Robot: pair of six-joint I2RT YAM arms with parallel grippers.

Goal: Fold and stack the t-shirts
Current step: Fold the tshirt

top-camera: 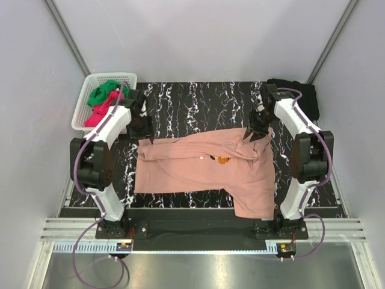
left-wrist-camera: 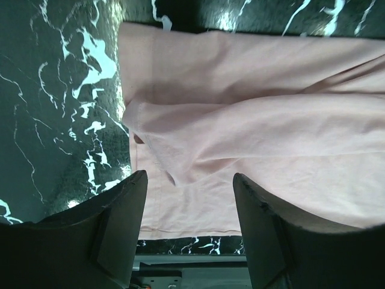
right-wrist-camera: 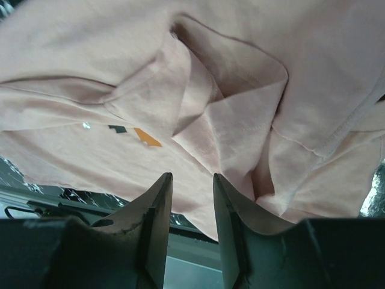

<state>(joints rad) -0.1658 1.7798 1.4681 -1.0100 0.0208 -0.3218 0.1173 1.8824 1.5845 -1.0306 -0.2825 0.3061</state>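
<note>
Shirt update: salmon-pink tee (top-camera: 204, 165) is lying on the black marble-look table (top-camera: 198, 99), stretched sideways btwn my two grippers. Its far edge is flopped over toward the near side, so a doubled band of cloth runs from my left jaws across to my right ones. The rest lies nearer my bases.

Left gripper (top-camera: 146, 137) (left-wrist-camera: 189, 180): jaws wide apart, nothing btwn them. The tee's end sits right under and just past the gap. One finger is over bare table, the other over cloth. Can't tell if the tips touch the fabric.

Right gripper (top-camera: 255, 135) (right-wrist-camera: 192, 180): gap is narrower but def parted, and afaict nothing is pinched in it. A bunched pile of folds sits right ahead of the tips. The little print (right-wrist-camera: 135, 133) peeks out off to the side facing my left arm.

Other stuff: white basket (top-camera: 81, 111) is beyond my left jaws on the outer side, w/ a green tee (top-camera: 103, 91) and a magenta-red tee (top-camera: 99, 111) in it. A black tee (top-camera: 301, 90) lies behind my right jaws by the far corner.
</note>
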